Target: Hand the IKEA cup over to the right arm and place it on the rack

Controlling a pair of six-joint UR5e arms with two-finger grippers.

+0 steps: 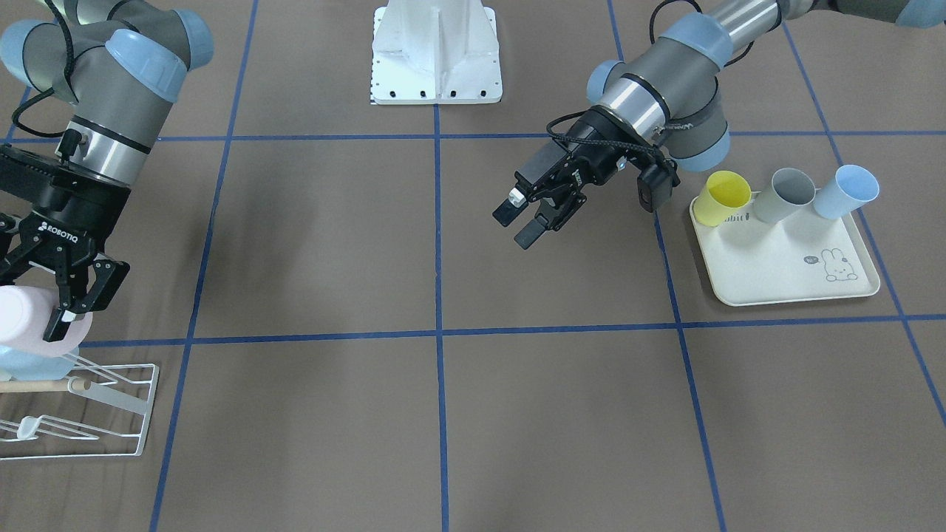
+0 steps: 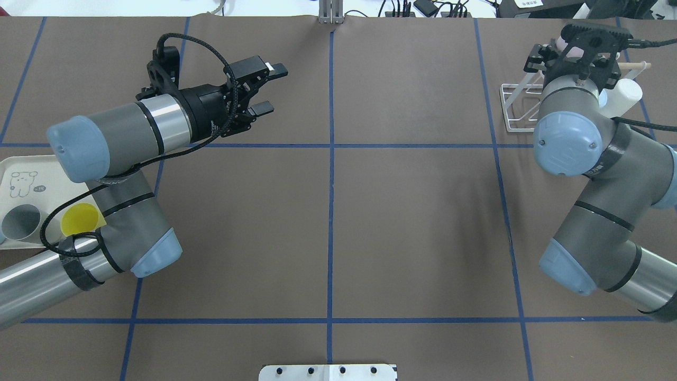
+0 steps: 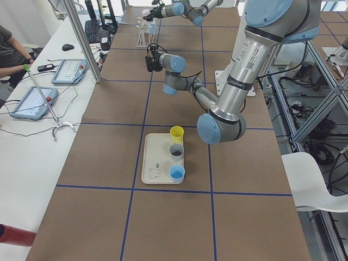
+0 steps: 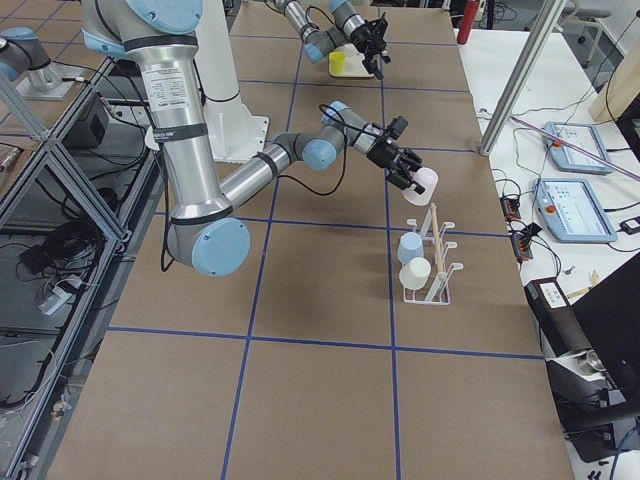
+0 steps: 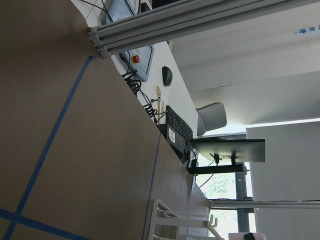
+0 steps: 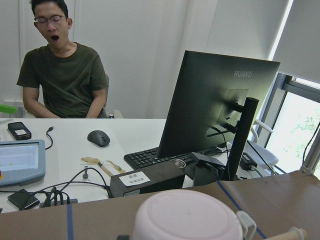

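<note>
ROBOTIQ-lettered right jaws around pink cup (image 1: 22, 318)

The tabletop (image 1: 332, 244) is a flat brown surface marked into large squares by blue tape lines (image 1: 437, 332). Beneath the right tool (image 1: 66, 299) a white wire rack (image 1: 148, 408) stands on it, its rectangular base frame flat on the brown. A cream tray (image 1: 783, 266) with a rabbit print lies behind the left tool (image 1: 517, 225), beside that arm's wrist, and the robot's white base plate (image 1: 436, 55) sits between the two tools, set back from both.
</note>
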